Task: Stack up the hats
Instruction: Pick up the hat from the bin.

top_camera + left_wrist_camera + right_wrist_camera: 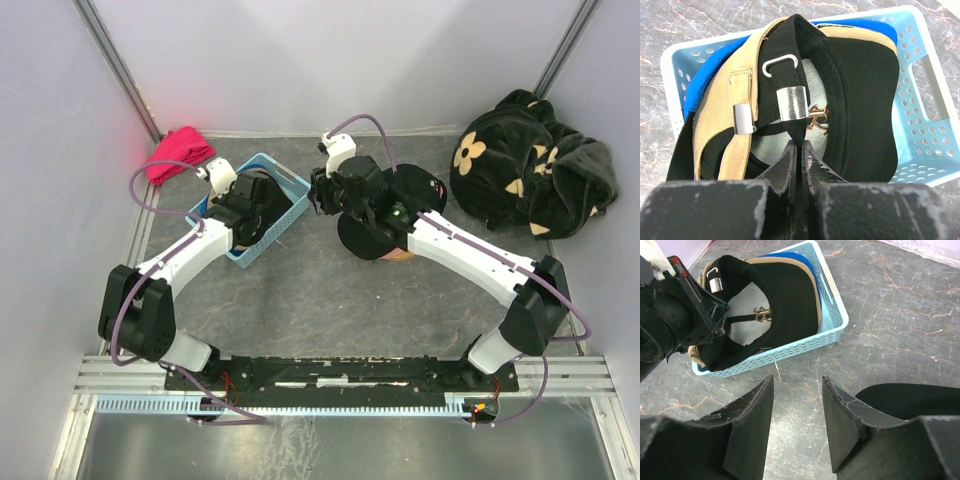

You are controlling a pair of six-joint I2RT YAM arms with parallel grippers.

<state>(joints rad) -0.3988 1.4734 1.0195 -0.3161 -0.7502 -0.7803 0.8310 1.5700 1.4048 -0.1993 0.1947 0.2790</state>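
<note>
We cannot see most of the hats whole. In the pale blue basket (935,145) three lie nested upside down. The black cap (865,100) is on top, and the tan cap (715,115) shows only as a band and a strap with a metal clasp. Of the blue cap (705,75) we see just an edge along the basket's far wall. A gold stitched mark inside the black cap is partly covered by its back strap, so we cannot read it.

The left end effector (800,150) is clenched, its tips meeting on that strap just below the silver buckle. Its own body fills the bottom of the left wrist view.

The right end effector (797,385) is released, with bare counter (890,315) showing between its fingers. Just beside it a second black cap (910,397) lies on the counter, cut off by the frame edge. From above, the right arm covers most of it. A pale sliver shows at its near edge, too small for us to name.

The counter is grey and veined like marble. Plain pale walls (300,60) close it on three sides. A red cloth (180,155) sits in the far left corner and a heap of black plush fabric with beige flowers (530,165) at the far right.
</note>
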